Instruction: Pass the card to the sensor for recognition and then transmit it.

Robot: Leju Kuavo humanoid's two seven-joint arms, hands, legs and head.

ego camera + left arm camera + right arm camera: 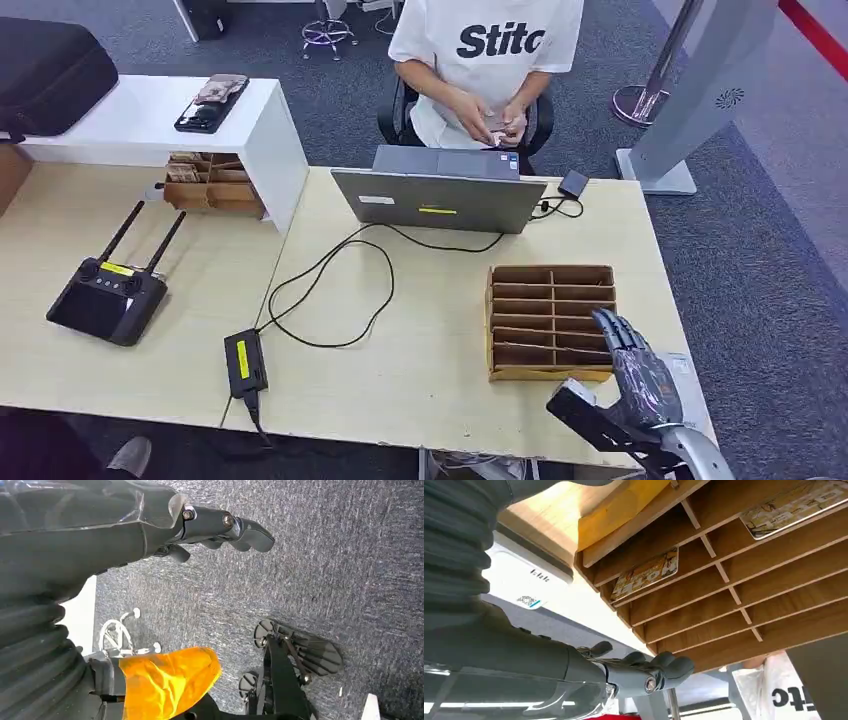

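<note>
Cards point(645, 574) (slotted in organizer point(549, 322)) lie beside right hand point(640, 375).

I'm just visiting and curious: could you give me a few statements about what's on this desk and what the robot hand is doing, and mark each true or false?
1. The right robot hand is at the wooden slotted card organizer. True.
2. The right robot hand grips a card. False: it holds nothing.
3. Patterned cards lie in the organizer's slots. True.
4. The grey laptop is closed flat. False: it stands open, facing the seated person in the white T-shirt.
5. The black antenna controller lies on the pale wooden desk. True.
</note>
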